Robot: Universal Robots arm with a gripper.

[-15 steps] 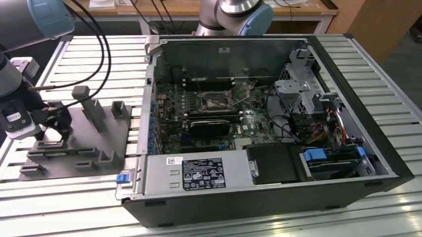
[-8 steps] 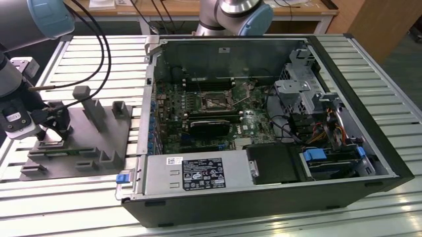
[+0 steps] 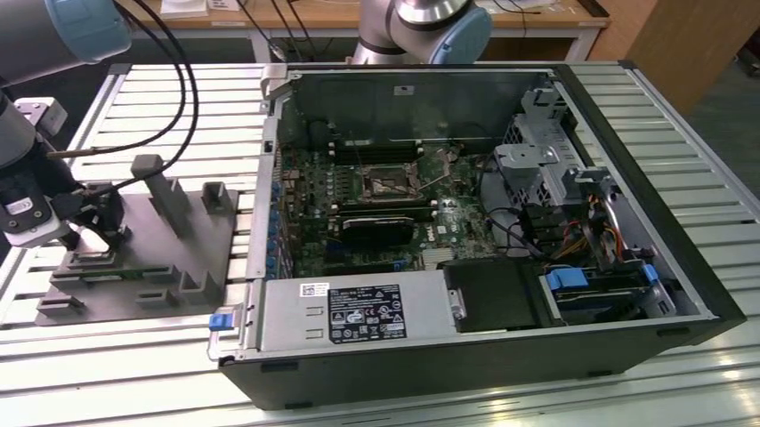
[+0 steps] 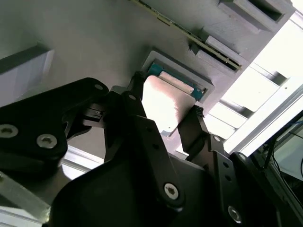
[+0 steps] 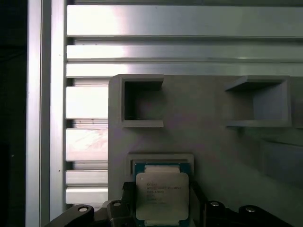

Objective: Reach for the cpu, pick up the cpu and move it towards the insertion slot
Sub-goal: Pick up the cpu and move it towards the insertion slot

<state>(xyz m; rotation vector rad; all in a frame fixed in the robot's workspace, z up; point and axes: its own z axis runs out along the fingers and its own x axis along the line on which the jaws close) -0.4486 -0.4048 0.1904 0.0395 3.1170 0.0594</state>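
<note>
1. Your gripper is closed on the cpu. In the second wrist view one black finger lies against one edge of the chip, and the other lies against the opposite edge.
2. The cpu sits at its pocket in the grey fixture plate, pale metal top up. In the first wrist view you can see a teal strip of the cpu's own circuit board along one side of the chip. You cannot tell from either wrist view whether the chip has cleared the pocket.
3. In the exterior view your gripper is low over that fixture plate, at the exterior view's left. The plate lies flat on the slatted aluminium table, just beside the open computer case.
4. The fixture plate carries other square recesses and upright grey blocks near the pocket.
5. The insertion slot is inside the case on the green circuit board. It is a dark square in a shiny frame, with a larger black block just beside it. It is well apart from your gripper, with the case wall between the two.
6. Black cables hang from the arm above the table, on the exterior view's left.
</note>
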